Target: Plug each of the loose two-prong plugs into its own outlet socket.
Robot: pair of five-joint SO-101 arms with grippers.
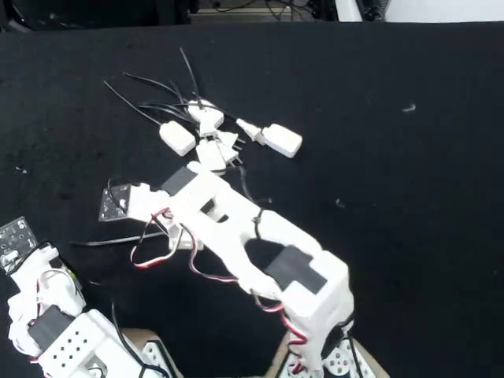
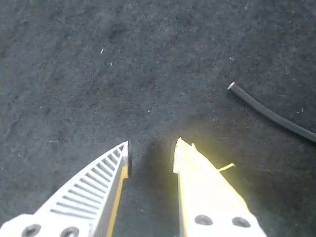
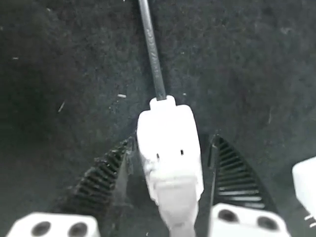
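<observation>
A white socket body (image 3: 170,148) with two small slots lies on the black cloth, its black cord (image 3: 152,49) running straight away from it. My right gripper (image 3: 173,139) is open and straddles the body, with a finger (image 3: 106,173) on each side and narrow gaps. In the high view that arm stretches toward the table's left, and the cord (image 1: 110,240) trails out to the left. Several other white plug and socket pieces (image 1: 211,135) lie in a cluster just beyond the right arm, one (image 1: 279,140) a little to the right. My left gripper (image 2: 150,148) is open over bare cloth.
The left arm (image 1: 39,303) sits folded at the near left corner. The free end of a black cord (image 2: 271,116) lies just ahead of its fingers. Thin black wires (image 1: 150,98) fan out behind the cluster. Another white piece (image 3: 306,182) sits beside the right gripper.
</observation>
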